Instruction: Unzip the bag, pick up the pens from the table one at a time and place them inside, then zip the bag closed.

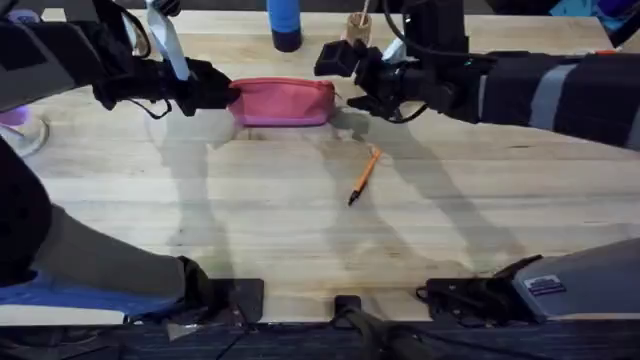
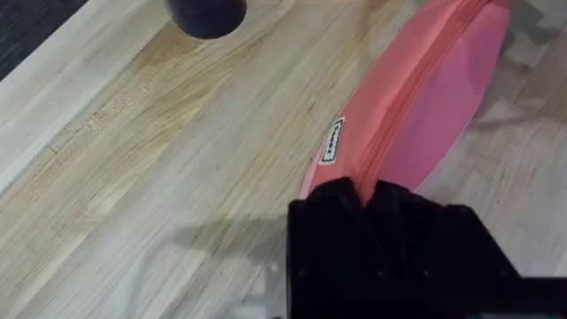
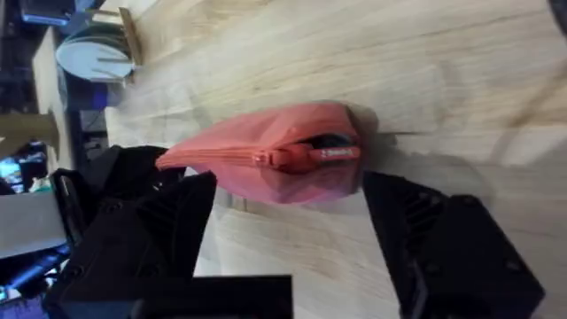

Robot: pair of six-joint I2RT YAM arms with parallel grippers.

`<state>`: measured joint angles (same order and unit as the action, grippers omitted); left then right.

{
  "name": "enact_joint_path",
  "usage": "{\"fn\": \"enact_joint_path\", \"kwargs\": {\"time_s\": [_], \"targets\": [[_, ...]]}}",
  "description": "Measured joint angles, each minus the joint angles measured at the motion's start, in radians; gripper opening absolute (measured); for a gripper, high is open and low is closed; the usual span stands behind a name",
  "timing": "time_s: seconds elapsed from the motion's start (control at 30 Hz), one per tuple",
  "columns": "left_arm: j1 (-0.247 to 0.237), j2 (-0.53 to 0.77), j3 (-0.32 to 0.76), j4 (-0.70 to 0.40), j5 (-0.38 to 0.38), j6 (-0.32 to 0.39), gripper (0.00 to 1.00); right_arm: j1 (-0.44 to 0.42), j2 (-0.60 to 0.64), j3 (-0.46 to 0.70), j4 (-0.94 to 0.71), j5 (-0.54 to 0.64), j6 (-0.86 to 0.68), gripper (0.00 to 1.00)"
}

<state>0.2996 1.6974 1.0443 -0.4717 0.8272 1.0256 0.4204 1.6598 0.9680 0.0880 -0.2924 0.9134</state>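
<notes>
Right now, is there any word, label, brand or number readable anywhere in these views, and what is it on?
None can be read.
Small white tag on the bag: dark print, too small to read.
Red zipper pull at the bag's other end: pale lettering, too blurred to read.
White label on the right arm's base: blue print, too small to read.
The orange pen, the blue bottle and the table show no text.

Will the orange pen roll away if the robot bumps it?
Probably a little. The orange pen looks slim and round and lies loose on the flat wooden table, so a sideways nudge could roll it. It looks stiff and light, so it would likely lift without bending.
</notes>
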Motion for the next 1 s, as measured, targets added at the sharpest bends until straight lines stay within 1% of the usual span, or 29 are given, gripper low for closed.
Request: {"fn": "enact_joint_path", "kwargs": {"time_s": [0.43, 0.63, 1.0], "targets": [[0.0, 0.0, 0.0, 0.0, 0.0, 0.0, 0.042, 0.018, 0.079, 0.0, 0.095, 0.002, 0.031, 0.997], [0.0, 0.0, 0.0, 0.0, 0.0, 0.0, 0.042, 0.02, 0.083, 0.0, 0.114, 0.041, 0.043, 0.997], [0.0, 0.0, 0.0, 0.001, 0.0, 0.0, 0.042, 0.039, 0.107, 0.0, 0.147, 0.06, 0.082, 0.99]]}}
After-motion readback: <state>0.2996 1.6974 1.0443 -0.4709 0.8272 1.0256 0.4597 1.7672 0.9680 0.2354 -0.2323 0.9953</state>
